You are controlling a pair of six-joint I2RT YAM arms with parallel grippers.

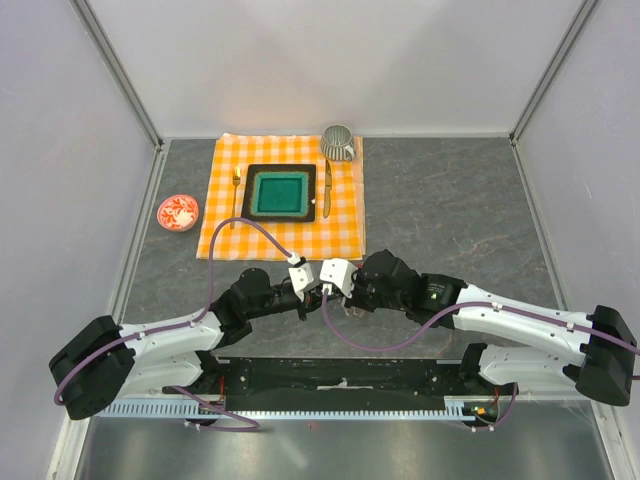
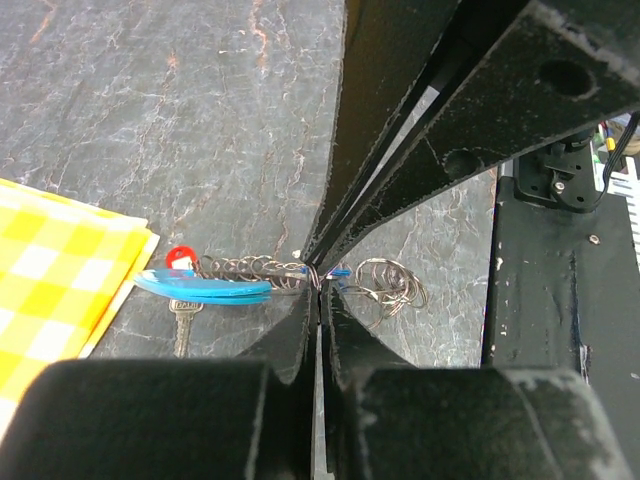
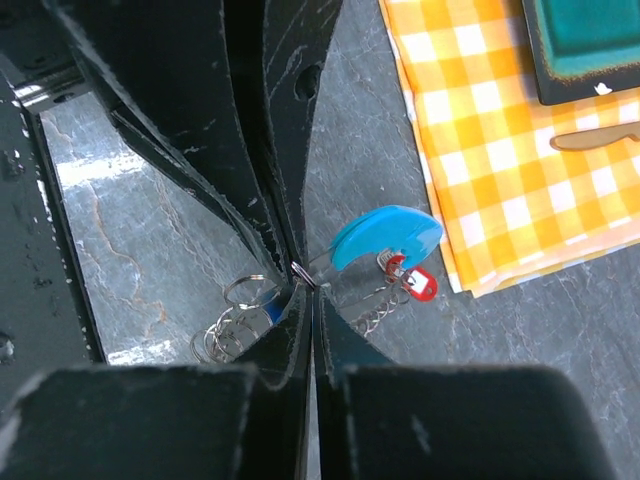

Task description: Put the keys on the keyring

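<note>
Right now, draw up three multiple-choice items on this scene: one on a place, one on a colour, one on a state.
1. Relative to the checked cloth, the small red dish lies:
A) on it
B) left of it, on the grey table
C) right of it

2. The curved tag on the keys is:
A) yellow
B) green
C) blue

3. The left hand and right hand are:
A) both closed, tips meeting at the keyring
B) both wide open
C) one open, one closed

Answers:
1 B: the top view shows the dish on bare stone off the cloth's left edge.
2 C: both wrist views show it bright blue.
3 A: each wrist view shows its fingers pressed together at the chain.
</note>
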